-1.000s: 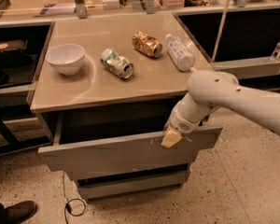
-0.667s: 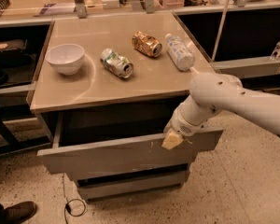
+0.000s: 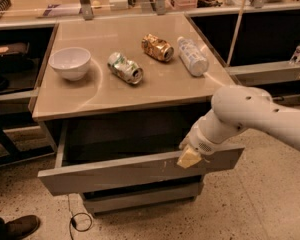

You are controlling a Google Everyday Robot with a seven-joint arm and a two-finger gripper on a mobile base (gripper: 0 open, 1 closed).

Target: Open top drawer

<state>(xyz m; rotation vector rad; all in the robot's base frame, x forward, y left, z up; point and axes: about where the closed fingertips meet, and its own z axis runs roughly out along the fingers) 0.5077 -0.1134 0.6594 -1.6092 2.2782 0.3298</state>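
Observation:
The top drawer point(image 3: 115, 171) is a wide grey metal drawer under the tan counter top. It stands pulled out, with its slanted front panel forward and its dark box interior point(image 3: 125, 139) showing. Pale scratches mark the panel right of centre. My gripper point(image 3: 189, 156) is at the drawer's upper front edge, right of centre, with a pale yellow fingertip point(image 3: 188, 159) over the rim. The white arm point(image 3: 250, 116) reaches in from the right.
On the counter lie a white bowl point(image 3: 70, 62), a crushed silver can point(image 3: 125, 68), a gold can point(image 3: 157, 47) and a plastic bottle point(image 3: 192, 55). A lower drawer front point(image 3: 145, 196) sits below. A shoe point(image 3: 20, 226) and a cable point(image 3: 77, 219) are on the floor at left.
The drawer has come a little further out toward the camera, and my gripper has moved with its front edge.

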